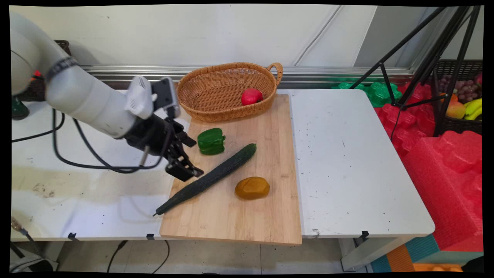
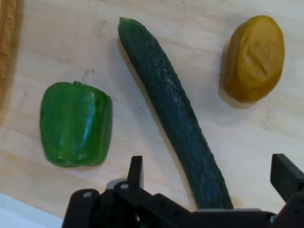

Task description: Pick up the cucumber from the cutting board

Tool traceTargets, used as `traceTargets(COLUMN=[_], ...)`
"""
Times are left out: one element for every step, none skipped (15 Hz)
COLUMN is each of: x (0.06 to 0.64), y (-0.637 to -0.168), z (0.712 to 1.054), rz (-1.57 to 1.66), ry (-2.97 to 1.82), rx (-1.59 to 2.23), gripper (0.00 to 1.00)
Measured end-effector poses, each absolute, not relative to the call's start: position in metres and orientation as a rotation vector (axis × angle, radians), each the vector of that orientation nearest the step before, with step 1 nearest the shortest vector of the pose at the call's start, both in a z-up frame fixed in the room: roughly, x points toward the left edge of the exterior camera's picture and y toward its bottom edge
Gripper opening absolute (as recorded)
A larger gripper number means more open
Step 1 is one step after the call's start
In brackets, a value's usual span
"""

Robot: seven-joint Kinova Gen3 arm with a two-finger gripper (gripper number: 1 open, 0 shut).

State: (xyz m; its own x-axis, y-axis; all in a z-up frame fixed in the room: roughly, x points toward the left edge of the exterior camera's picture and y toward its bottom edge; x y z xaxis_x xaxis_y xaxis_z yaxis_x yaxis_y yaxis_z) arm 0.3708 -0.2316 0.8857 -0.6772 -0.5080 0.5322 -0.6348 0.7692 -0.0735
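Now the spread-open gripper [image 1: 186, 158] hovers over the cucumber [image 1: 208, 178], which lies diagonally from the cutting board's [image 1: 270, 216] near-left edge toward far-right.

White rounded arm link with a dark band near its upper end and a small red spot beside it. White and black wrist block, then black two-finger gripper [image 1: 186, 156] of angular linkage. Black cables loop under the link. Silver screws on the linkage.
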Motion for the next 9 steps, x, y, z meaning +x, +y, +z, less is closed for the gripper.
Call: traceTargets(x=[0.365, 0.359, 0.354, 0.350, 0.347, 0.344, 0.341, 0.339, 0.337], y=[-0.234, -0.237, -0.240, -0.242, -0.244, -0.246, -0.247, -0.248, -0.249], z=[0.878, 0.870, 0.863, 0.855, 0.849, 0.842, 0.836, 0.831, 0.826], rz=[0.340, 0.333, 0.326, 0.317, 0.310, 0.302, 0.295, 0.289, 0.283], ry=[-2.480, -2.489, -2.498, -2.508, -2.516, -2.523, -2.530, -2.535, -2.539], rx=[0.873, 0.888, 0.902, 0.915, 0.924, 0.935, 0.944, 0.952, 0.960], gripper=[1.00, 1.00, 1.00, 1.00, 1.00, 1.00, 1.00, 1.00, 1.00])
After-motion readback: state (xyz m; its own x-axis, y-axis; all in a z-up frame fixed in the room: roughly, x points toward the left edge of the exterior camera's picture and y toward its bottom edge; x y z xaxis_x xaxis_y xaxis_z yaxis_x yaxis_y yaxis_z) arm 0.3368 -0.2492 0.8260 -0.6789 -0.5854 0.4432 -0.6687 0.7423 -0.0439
